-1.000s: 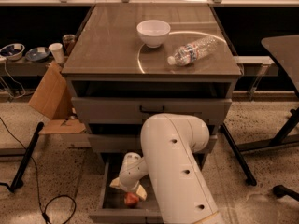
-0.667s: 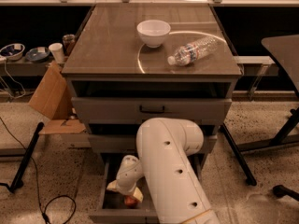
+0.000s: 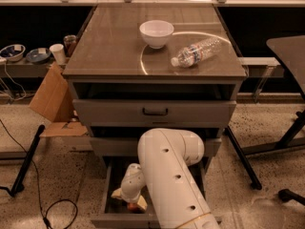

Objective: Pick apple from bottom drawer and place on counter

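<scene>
The bottom drawer [image 3: 107,194] of the grey cabinet is pulled open. A bit of the red-orange apple [image 3: 132,207] shows on its floor near the front. My gripper [image 3: 129,200] reaches down into the drawer and sits right over the apple, covering most of it. My white arm [image 3: 171,175] stands in front of the drawer and hides its right half. The brown-grey counter [image 3: 109,46] is the cabinet's top.
A white bowl [image 3: 156,32] and a clear plastic bottle [image 3: 196,51] lying on its side are on the counter. The two upper drawers stand slightly ajar. A cardboard box [image 3: 51,94] leans at the cabinet's left. A dark table [image 3: 288,46] is at the right.
My gripper has sunk a little lower and to the left into the bottom drawer, closer onto the apple. The apple has stayed in place.
</scene>
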Controlling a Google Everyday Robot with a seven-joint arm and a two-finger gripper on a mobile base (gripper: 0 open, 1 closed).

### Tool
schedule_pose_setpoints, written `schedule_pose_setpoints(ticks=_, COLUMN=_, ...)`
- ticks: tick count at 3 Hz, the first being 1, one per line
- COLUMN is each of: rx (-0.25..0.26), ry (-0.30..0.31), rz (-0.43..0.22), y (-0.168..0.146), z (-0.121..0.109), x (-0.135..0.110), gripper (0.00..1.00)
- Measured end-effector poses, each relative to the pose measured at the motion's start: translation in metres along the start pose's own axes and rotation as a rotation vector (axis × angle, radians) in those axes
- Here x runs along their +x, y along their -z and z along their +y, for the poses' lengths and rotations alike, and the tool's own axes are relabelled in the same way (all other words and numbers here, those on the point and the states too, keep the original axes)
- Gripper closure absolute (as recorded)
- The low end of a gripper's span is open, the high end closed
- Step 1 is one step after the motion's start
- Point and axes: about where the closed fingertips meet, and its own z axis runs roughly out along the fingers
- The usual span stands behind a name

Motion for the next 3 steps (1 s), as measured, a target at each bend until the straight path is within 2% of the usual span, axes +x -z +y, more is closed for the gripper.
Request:
schedule_pose_setpoints(ticks=1, rx=-0.006, ry=-0.030, rz=0.000, y=-0.009, z=0.011, x=0.000, gripper=0.19)
schedule_pose_setpoints(ticks=2, rx=-0.007, ry=-0.050, rz=0.027, y=0.000, z=0.021, x=0.002, gripper=0.42)
schedule_pose_setpoints(ticks=3, rx=-0.023, ry=-0.055, rz=0.092, y=0.032, z=0.030, x=0.001, gripper=0.65)
